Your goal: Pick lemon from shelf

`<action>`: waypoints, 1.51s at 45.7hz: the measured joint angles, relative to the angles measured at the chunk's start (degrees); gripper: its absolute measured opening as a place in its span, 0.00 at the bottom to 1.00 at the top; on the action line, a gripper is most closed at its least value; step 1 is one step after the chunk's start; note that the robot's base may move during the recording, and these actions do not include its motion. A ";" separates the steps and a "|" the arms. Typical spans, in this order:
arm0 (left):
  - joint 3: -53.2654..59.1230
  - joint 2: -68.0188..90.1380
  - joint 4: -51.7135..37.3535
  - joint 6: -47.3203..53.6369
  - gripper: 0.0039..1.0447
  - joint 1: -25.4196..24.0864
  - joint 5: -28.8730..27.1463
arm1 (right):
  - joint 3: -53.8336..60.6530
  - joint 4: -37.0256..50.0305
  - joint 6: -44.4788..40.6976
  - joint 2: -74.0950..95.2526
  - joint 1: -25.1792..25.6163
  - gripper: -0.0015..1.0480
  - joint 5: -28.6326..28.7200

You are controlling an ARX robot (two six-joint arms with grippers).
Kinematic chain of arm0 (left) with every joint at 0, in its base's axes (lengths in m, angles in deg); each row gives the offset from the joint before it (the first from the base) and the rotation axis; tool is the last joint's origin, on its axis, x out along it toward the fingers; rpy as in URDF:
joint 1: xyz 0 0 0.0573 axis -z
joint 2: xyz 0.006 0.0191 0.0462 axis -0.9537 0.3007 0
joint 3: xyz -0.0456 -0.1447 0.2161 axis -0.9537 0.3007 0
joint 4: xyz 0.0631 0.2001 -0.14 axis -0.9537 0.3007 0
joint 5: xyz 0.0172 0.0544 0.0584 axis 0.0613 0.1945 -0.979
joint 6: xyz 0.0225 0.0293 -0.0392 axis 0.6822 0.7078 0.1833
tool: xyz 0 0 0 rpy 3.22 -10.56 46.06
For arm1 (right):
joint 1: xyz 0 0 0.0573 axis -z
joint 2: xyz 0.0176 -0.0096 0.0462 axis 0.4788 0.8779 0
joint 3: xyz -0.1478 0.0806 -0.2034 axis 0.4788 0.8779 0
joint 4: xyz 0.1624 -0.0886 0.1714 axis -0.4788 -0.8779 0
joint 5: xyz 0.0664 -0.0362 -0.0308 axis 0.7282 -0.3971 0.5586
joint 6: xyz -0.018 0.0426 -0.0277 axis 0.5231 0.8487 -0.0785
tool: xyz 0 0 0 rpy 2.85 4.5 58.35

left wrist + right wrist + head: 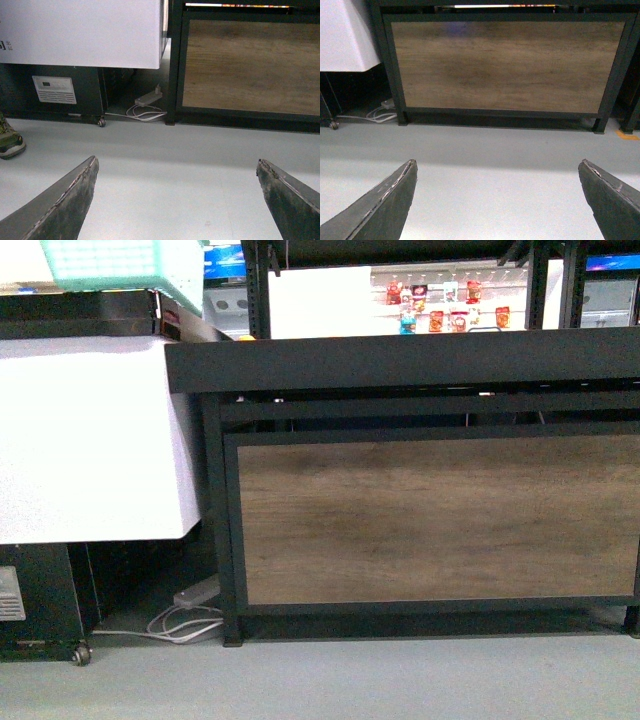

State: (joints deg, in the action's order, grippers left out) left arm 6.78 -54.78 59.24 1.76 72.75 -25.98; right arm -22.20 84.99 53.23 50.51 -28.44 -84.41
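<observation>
The black metal shelf [400, 360] fills the front view, with a dark flat tray edge across it and a wood panel [430, 520] below. The lemon is out of view; a small yellow-orange sliver [246, 338] peeks over the tray's left end, too small to identify. My left gripper [177, 167] is open and empty, low over the grey floor, facing the shelf's left post [175, 65]. My right gripper [497, 167] is open and empty, low over the floor, facing the wood panel [505, 65]. Neither arm shows in the front view.
A white-fronted counter [90, 430] stands left of the shelf, with a green basket [125, 265] above it. A power strip and white cable [185, 615] lie on the floor between them. A shoe [9, 142] is at the left wrist view's edge. Grey floor [350, 680] lies in front.
</observation>
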 joint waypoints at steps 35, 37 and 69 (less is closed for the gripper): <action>0.00 0.00 0.00 0.00 0.93 0.00 0.00 | 0.00 0.00 0.00 0.00 0.00 0.93 0.00; 0.00 0.00 0.00 0.00 0.93 0.00 0.00 | 0.02 0.00 0.00 0.00 0.00 0.93 0.00; 0.00 0.00 0.00 0.00 0.93 0.00 0.00 | 0.00 0.00 0.00 0.00 0.00 0.93 0.00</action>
State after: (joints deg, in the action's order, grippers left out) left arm 6.78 -54.78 59.24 1.76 72.75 -25.98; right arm -22.20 84.99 53.23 50.51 -28.44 -84.41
